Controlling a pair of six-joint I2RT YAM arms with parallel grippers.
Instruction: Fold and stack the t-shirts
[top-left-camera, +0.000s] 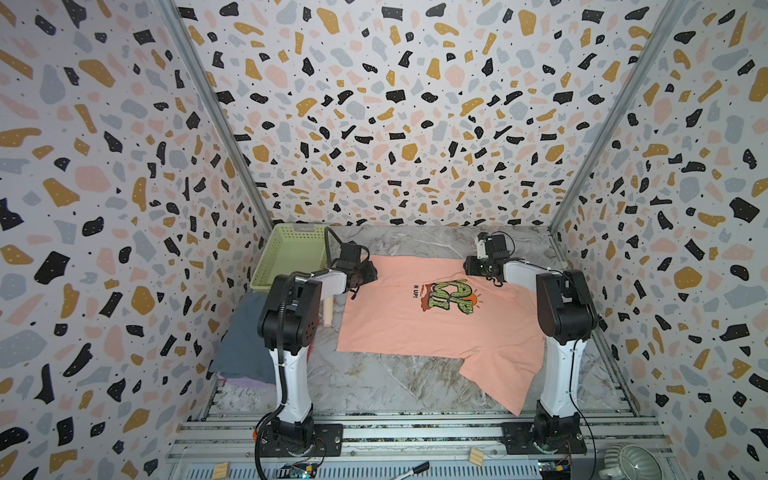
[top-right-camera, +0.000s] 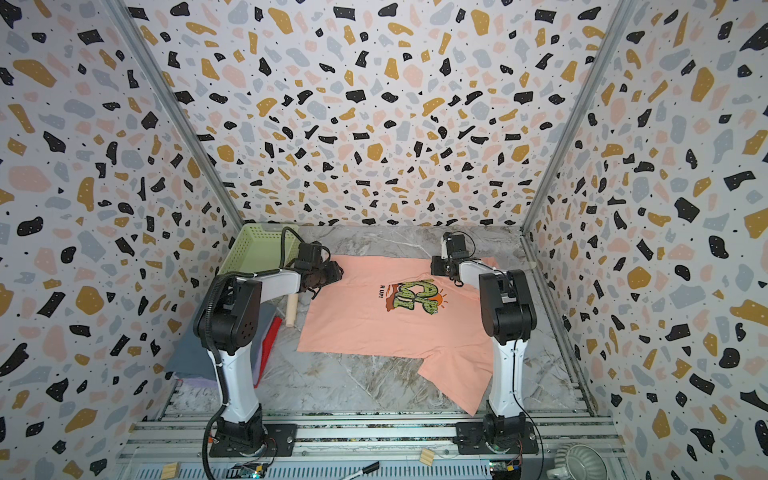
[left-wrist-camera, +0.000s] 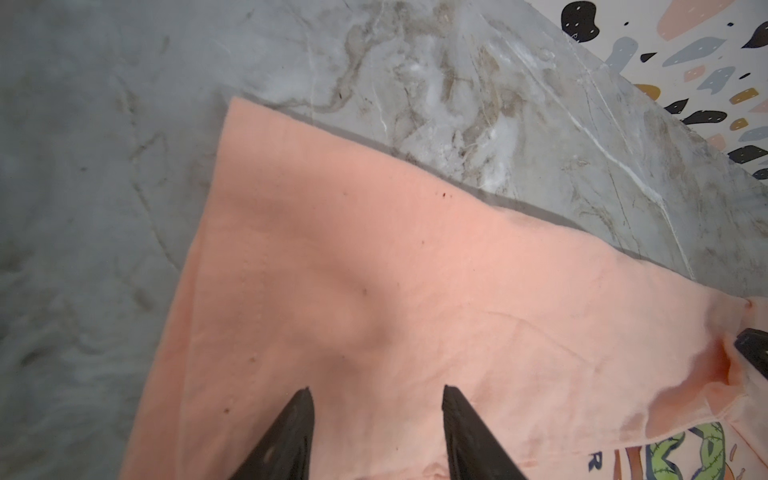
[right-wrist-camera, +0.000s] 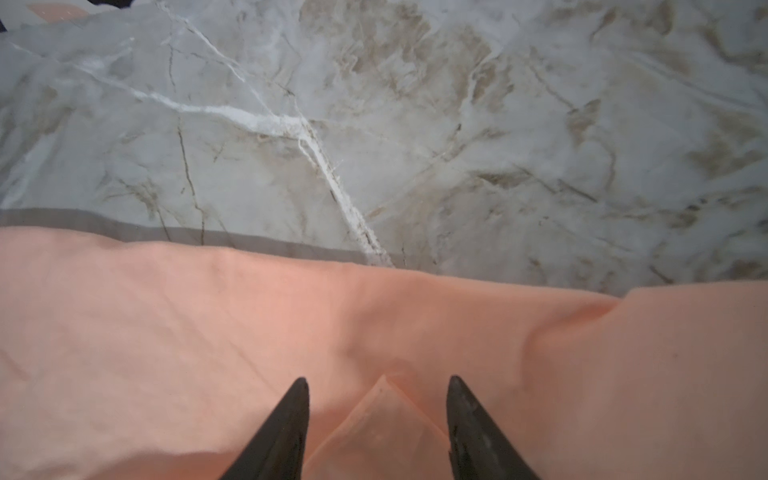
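Observation:
The salmon-peach t-shirt (top-left-camera: 415, 328) (top-right-camera: 374, 328) lies spread on the marble table, green print up, with one sleeve trailing toward the front right. My left gripper (top-left-camera: 368, 276) (left-wrist-camera: 376, 390) hovers open over the shirt's far left part, with only flat cloth under its fingers. At the far right part my right gripper (top-left-camera: 471, 266) (right-wrist-camera: 378, 380) is open, and a small pointed fold of the cloth rises between its fingers without touching them. Left of the left arm sit folded t-shirts: slate-grey (top-left-camera: 241, 336) on top, lavender (top-left-camera: 245, 380) below, and a red edge (top-right-camera: 270, 340).
A pale green basket (top-left-camera: 286, 253) stands at the far left corner. Between the stack and the salmon shirt lies a beige wooden stick (top-left-camera: 329, 311). Patterned walls close in on three sides. Small wooden blocks (top-left-camera: 476, 457) and a marker (top-left-camera: 415, 469) lie on the front rail.

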